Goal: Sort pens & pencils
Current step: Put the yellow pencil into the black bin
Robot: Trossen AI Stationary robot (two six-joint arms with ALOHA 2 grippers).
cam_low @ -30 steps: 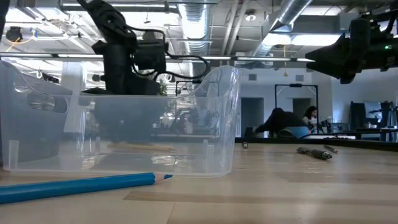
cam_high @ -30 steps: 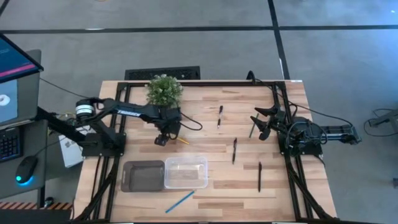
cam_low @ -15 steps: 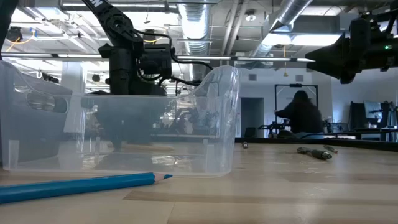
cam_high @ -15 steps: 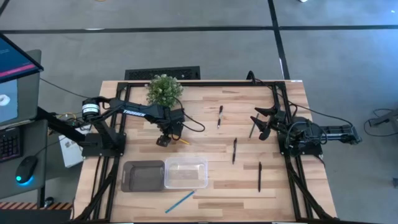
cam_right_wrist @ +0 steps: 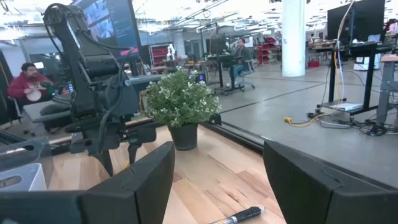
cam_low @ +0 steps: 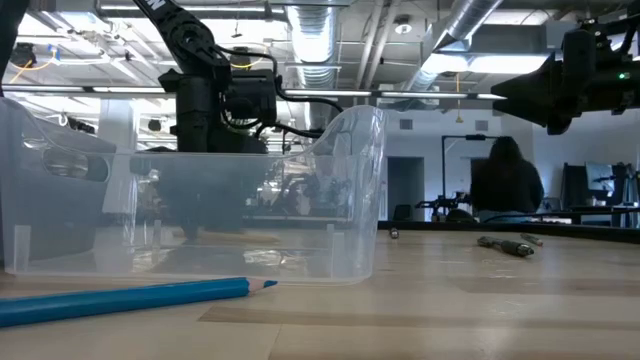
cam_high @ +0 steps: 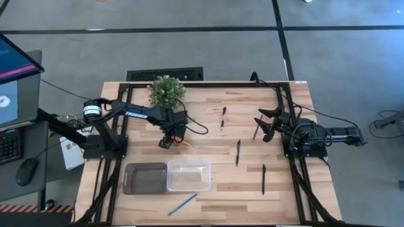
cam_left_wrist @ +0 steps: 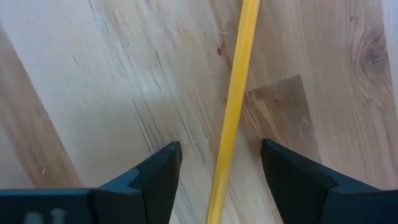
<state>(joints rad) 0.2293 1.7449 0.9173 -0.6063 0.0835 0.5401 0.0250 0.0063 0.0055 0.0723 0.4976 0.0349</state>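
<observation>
The left gripper (cam_left_wrist: 217, 168) hangs low over the yellow pencil (cam_left_wrist: 233, 112) near the potted plant (cam_high: 166, 91), jaws apart, straddling it — the pencil's ends are cut off. The right gripper (cam_high: 264, 126) waits open at the right edge. 3 pens (cam_high: 238, 152) lie scattered; the blue pencil (cam_high: 182, 204) rests below the clear bin (cam_high: 188, 174).

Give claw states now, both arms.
Left claw: open, straddling the yellow pencil, not gripping.
Right claw: open, empty, parked at table's right side.

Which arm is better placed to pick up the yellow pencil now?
Left. The left gripper hangs open directly over the yellow pencil, a finger on each side. The right gripper waits far across the table.
</observation>
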